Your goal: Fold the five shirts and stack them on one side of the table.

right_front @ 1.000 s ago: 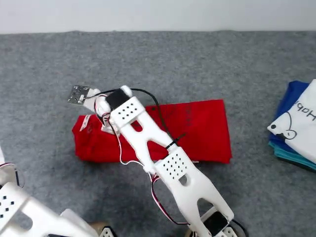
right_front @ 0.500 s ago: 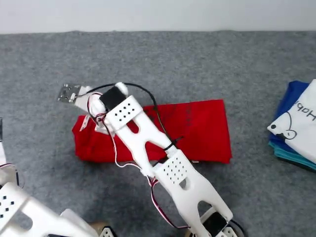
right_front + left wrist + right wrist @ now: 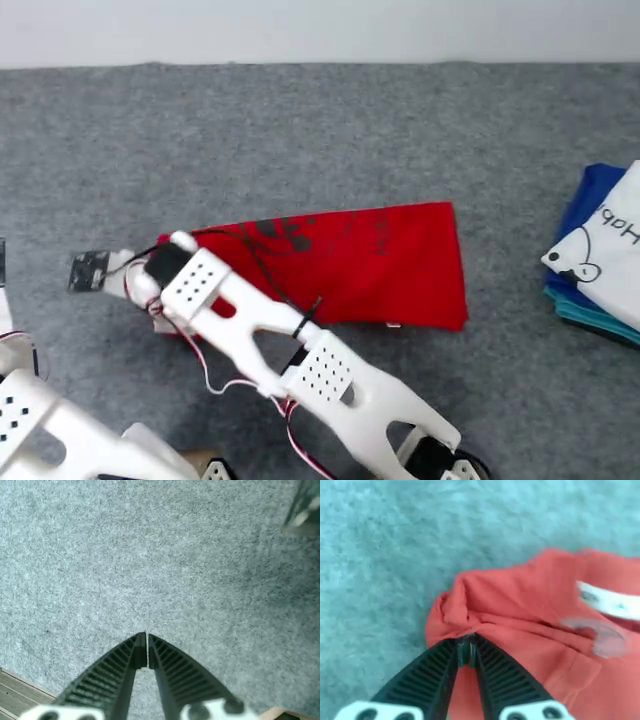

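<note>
A red shirt (image 3: 380,265) lies folded lengthwise in the middle of the grey table cover. My right arm (image 3: 250,320) stretches over its left end. In the right wrist view my right gripper (image 3: 466,655) is shut on a bunched fold at the edge of the red shirt (image 3: 520,640), close to its white neck label (image 3: 610,602). My left arm (image 3: 40,425) stands at the front left corner. My left gripper (image 3: 146,652) is shut and empty above bare grey cover.
A stack of folded shirts (image 3: 600,250) sits at the right edge, white on top of blue and teal. The grey cover (image 3: 330,130) behind the red shirt is bare. A white wall runs along the far edge.
My right gripper has swung left and toward the front, pulling the red shirt's left end with it. The fabric there has shifted and dark print now shows on top.
</note>
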